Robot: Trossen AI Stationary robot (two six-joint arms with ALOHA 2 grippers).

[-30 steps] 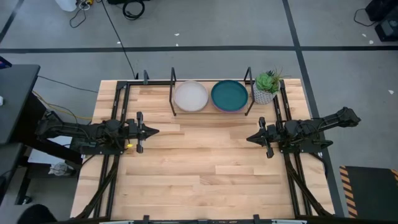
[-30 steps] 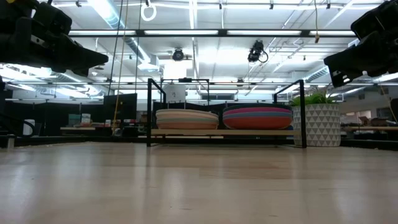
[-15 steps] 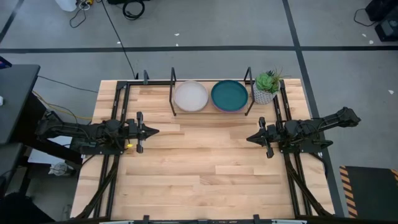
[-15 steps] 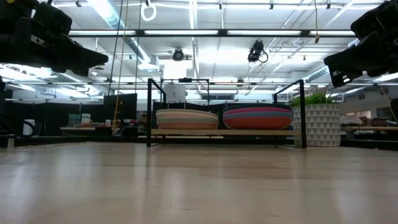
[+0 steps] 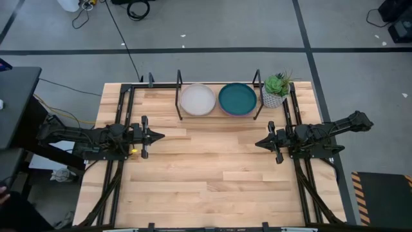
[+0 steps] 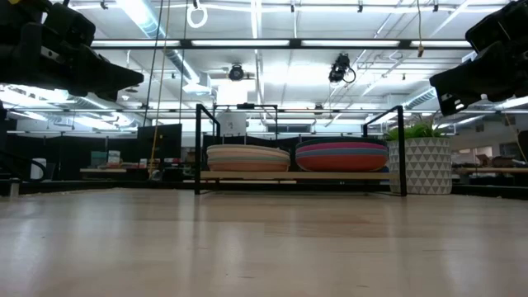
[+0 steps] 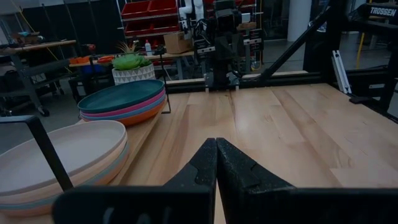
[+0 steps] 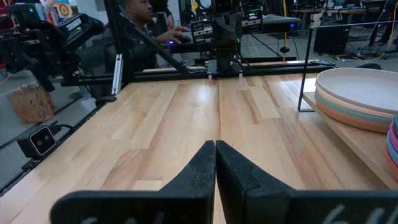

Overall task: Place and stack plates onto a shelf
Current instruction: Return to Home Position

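The shelf (image 6: pixel 197 148) is standing at the far edge of the worktop (image 5: pixel 206 180) and is carrying two stacks of plates side by side. The left-hand stack (image 6: pixel 247 157) is showing a pale grey plate (image 5: pixel 197 100) on top, with tan and light blue rims under it in the left wrist view. The right-hand stack (image 6: pixel 341 155) is showing a dark teal plate (image 5: pixel 237 98) on top, above blue, magenta and orange rims (the full count in each pile is not readable from any view). A potted plant (image 5: pixel 277 90) is sitting just beside the shelf's right end, apart from the plates.

The left pincer (image 5: pixel 158 135) is hanging above the worktop at its left side, clenched on nothing, its fingers (image 7: pixel 205 165) pressing together and pointing toward the middle. The right pincer (image 5: pixel 259 143) is hanging at the right side, likewise clenched and empty, facing the left one. Both stacks are lying well apart from either pincer, farther back on the worktop.
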